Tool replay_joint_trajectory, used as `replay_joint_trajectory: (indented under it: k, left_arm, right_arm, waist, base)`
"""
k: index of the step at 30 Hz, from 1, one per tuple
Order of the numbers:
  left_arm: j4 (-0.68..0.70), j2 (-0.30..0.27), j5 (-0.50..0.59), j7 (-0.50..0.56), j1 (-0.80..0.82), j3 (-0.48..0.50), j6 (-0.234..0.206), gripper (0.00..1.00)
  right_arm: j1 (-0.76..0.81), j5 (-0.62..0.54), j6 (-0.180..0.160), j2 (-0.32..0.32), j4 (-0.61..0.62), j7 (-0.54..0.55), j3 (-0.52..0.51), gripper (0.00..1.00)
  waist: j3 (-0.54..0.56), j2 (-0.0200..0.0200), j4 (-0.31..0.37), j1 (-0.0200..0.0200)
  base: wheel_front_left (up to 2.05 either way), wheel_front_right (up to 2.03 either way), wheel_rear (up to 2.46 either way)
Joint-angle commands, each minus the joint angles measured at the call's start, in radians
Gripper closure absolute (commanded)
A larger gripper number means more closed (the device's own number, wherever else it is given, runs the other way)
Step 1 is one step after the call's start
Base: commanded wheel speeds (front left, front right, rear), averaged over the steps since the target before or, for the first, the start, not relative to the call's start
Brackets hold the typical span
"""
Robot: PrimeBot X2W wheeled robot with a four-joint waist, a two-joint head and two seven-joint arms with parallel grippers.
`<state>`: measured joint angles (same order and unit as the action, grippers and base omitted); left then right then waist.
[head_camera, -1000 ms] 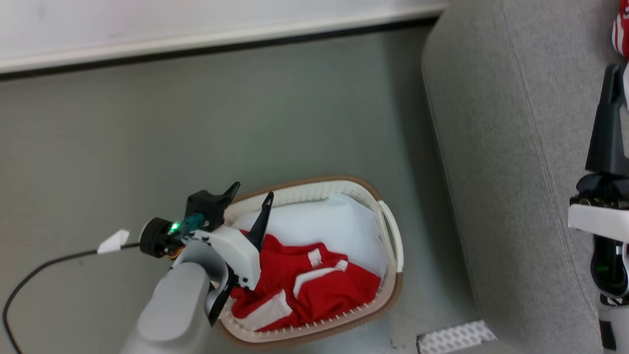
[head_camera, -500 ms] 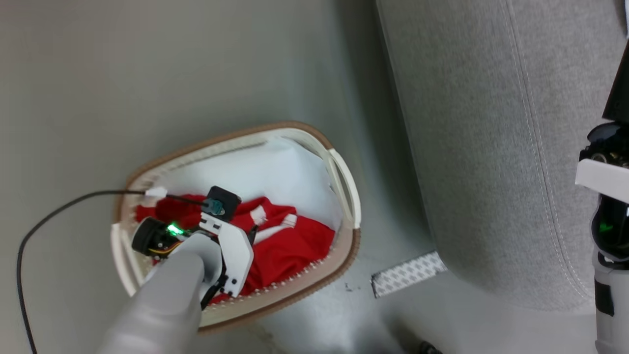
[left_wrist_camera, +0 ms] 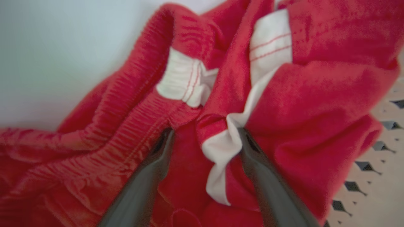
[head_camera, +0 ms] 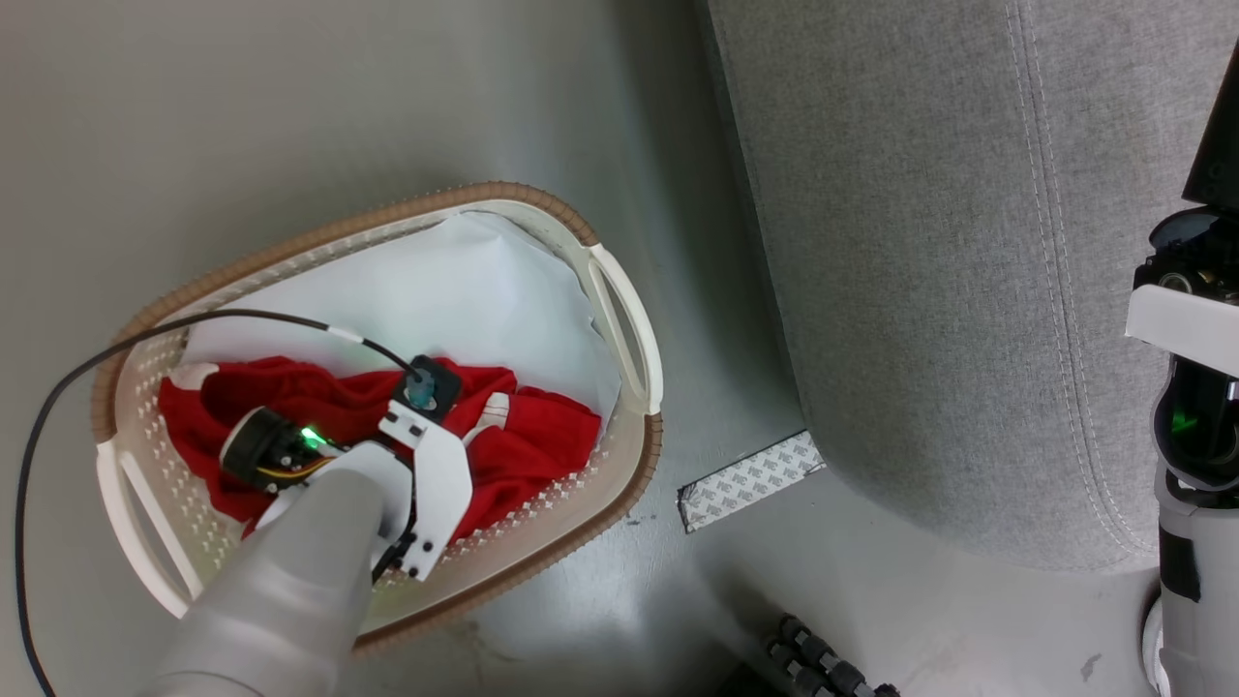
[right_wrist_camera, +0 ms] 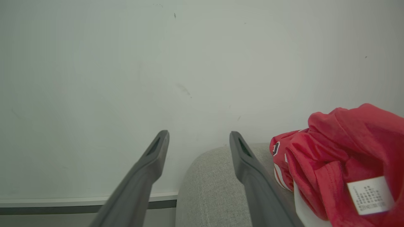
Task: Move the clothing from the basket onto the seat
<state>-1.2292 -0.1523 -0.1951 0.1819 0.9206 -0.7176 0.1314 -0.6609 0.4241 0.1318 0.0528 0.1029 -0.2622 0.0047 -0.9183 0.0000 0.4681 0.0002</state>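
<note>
Over on the left, the oval white plastic laundry basket with its brown rim [head_camera: 387,208] sits on the floor. The soft red sports clothing with white panels [head_camera: 528,450] lies crumpled along the basket's robot-side wall, on a white sheet [head_camera: 436,281] lining the bottom. The left gripper [left_wrist_camera: 205,130] is right down on that heap, its two dark fingers spread wide and straddling a raised fold where white panel meets red, nothing pinched yet. This fabric looks light, limp and stretchy, so it should bunch and drape rather than lift as one piece. I'd judge the ribbed waistband [left_wrist_camera: 135,85] or that thick fold the best hold, taken deep so nothing slips. Moving right, the big grey fabric-upholstered seat [head_camera: 920,242] stands just beside the basket. The right gripper [right_wrist_camera: 198,134] hovers near its rounded corner, fingers apart and empty, with another red garment [right_wrist_camera: 347,142] already lying on the seat.
</note>
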Motion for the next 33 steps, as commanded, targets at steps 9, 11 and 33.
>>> replay_joint_trajectory:
  k: [9, 11, 33]
  left_arm:
    - [-0.021, -0.033, -0.054, 0.037, 0.016, -0.082, -0.001, 1.0]
    - [-0.02, -0.034, -0.073, 0.037, 0.015, -0.087, -0.001, 1.0]
    - [0.163, 0.054, -0.363, -0.178, -0.084, -0.262, -0.001, 1.0]
  right_arm:
    - [0.013, 0.007, -0.002, -0.004, 0.0, -0.002, -0.015, 0.0]
    - [0.014, 0.005, -0.002, -0.004, -0.003, -0.002, -0.017, 0.0]
    - [0.118, -0.07, -0.002, 0.056, -0.085, -0.002, -0.07, 0.0]
  waist:
    - [0.0, 0.0, 0.002, -0.0002]
    - [0.002, 0.0, 0.003, -0.0002]
    - [0.381, 0.0, -0.158, -0.0002]
  base:
    - [0.0, 0.0, 0.0]
    - [0.0, 0.0, 0.0]
    - [0.0, 0.0, 0.0]
